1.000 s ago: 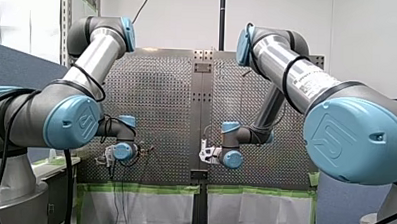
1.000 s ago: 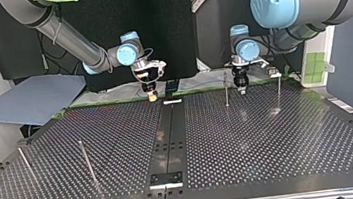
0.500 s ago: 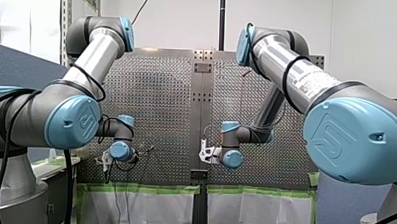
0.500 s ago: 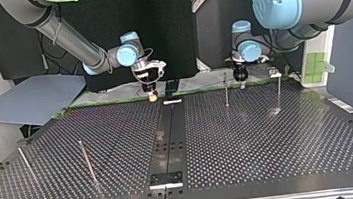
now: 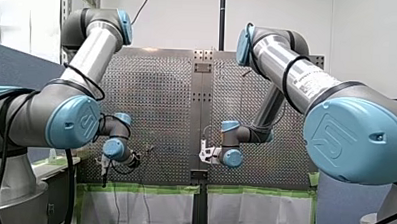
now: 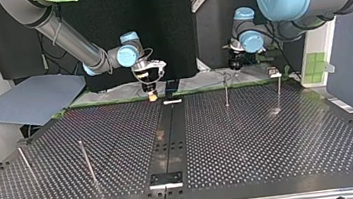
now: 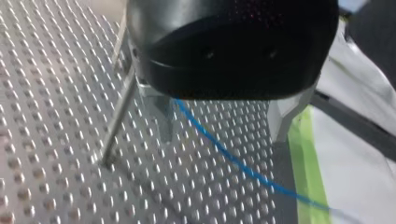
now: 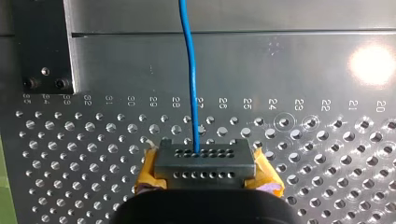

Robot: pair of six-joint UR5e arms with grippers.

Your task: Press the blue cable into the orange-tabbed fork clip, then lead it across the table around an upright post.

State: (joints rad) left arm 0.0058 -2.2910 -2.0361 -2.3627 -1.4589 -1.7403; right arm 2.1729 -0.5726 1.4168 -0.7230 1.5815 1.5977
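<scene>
Right gripper [image 8: 203, 163] is clamping the blue cable [image 8: 189, 70], anchoring it for routing; left gripper [image 6: 235, 67] finger state cannot be told.

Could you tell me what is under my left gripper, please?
The blue cable runs out from under my left gripper across the perforated table, beside an upright post. The gripper's black housing hides where the cable begins.

Grey-blue board [image 6: 28, 98] at top view's left; green tape [image 5: 139, 188] above white drape [image 5: 168, 213].
</scene>
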